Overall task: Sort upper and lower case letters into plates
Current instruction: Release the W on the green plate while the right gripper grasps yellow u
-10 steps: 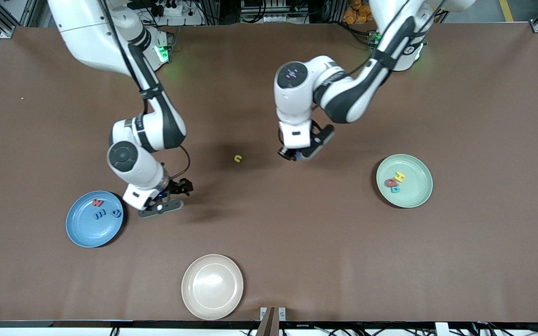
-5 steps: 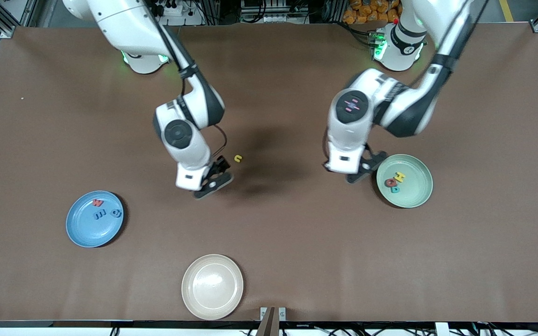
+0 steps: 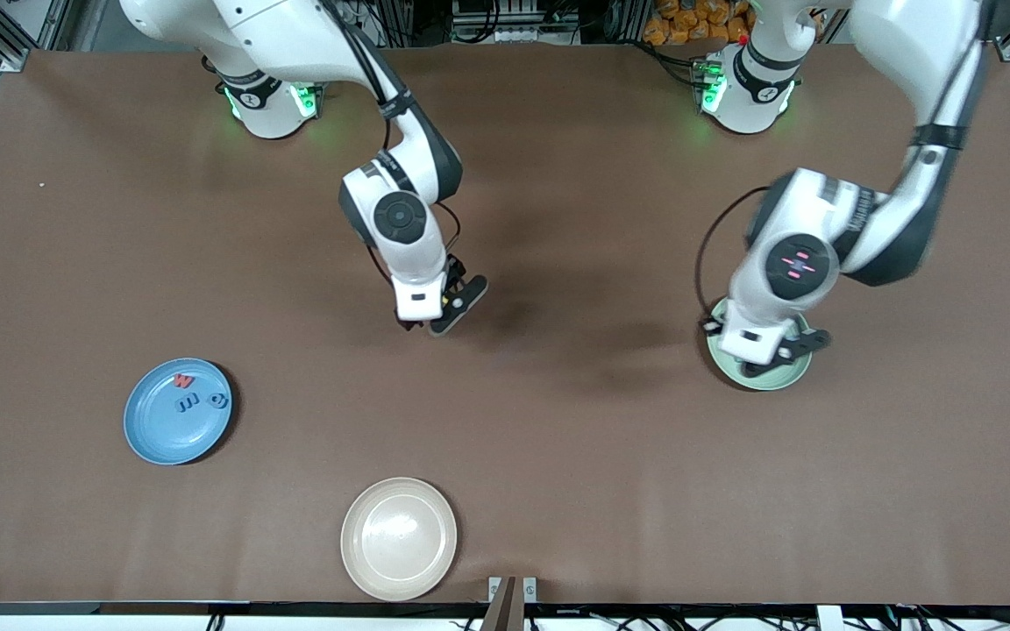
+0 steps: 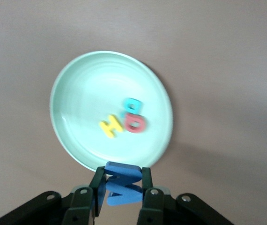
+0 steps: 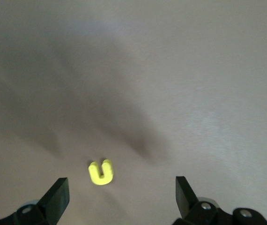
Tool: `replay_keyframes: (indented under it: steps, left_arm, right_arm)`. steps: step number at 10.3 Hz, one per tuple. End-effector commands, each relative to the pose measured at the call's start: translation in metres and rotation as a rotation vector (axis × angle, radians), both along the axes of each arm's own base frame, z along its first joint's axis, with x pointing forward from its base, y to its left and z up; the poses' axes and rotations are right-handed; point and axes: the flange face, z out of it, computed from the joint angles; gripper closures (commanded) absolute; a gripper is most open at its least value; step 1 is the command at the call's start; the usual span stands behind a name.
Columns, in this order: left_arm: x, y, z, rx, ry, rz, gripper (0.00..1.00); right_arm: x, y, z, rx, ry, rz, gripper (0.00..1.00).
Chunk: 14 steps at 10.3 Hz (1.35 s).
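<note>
Yellow letter [image 5: 100,172] under right claw [image 5: 119,194]

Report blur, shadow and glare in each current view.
Front view: left arm smeared by motion over the mint plate; soft shadows on the table beneath both arms; sheen on the beige plate. Left wrist view: slightly soft; blue letter sharp enough. Right wrist view: arm shadows streak past the yellow letter.

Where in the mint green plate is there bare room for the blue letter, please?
The mint green plate is bare except where three letters cluster near the middle. The left gripper, shut on the blue letter, is over its rim.
</note>
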Motion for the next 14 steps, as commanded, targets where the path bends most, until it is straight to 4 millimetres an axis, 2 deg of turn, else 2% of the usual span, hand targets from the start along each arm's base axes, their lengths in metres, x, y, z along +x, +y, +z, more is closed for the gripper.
replay_keyframes:
  steps: [1,3,4,6,7,8,11,13,14]
  left_arm:
    - [0.007,0.054,-0.027,-0.078,0.074,-0.035,1.00]
    - [0.012,0.078,-0.043,-0.109,0.087,-0.049,1.00]
    - [0.013,0.077,-0.046,-0.111,0.088,-0.049,0.84]
    - [0.015,0.076,-0.041,-0.112,0.080,-0.054,0.00]
    - [0.015,0.072,-0.035,-0.108,0.075,-0.062,0.00]
    - [0.015,0.072,-0.014,-0.098,0.052,-0.070,0.00]
    - [0.002,0.053,0.079,-0.089,0.028,-0.132,0.00]
    - [-0.007,0.033,0.137,-0.090,0.015,-0.155,0.00]
    - [-0.012,0.026,0.167,-0.103,-0.001,-0.152,0.00]
  right_arm:
    - [-0.023,-0.003,-0.018,-0.007,-0.019,0.077,0.00]
    - [-0.027,0.001,-0.026,-0.003,-0.032,0.091,0.00]
    - [-0.027,0.002,-0.032,0.000,-0.044,0.094,0.00]
    - [-0.026,0.001,-0.041,-0.001,-0.053,0.096,0.00]
    - [-0.025,0.001,-0.041,0.000,-0.057,0.096,0.00]
    - [-0.023,0.000,-0.045,0.002,-0.064,0.094,0.00]
    - [-0.024,0.000,-0.048,0.004,-0.066,0.093,0.00]
    - [-0.024,-0.001,-0.049,0.003,-0.064,0.088,0.93]
    - [-0.023,-0.002,-0.049,0.002,-0.062,0.085,1.00]
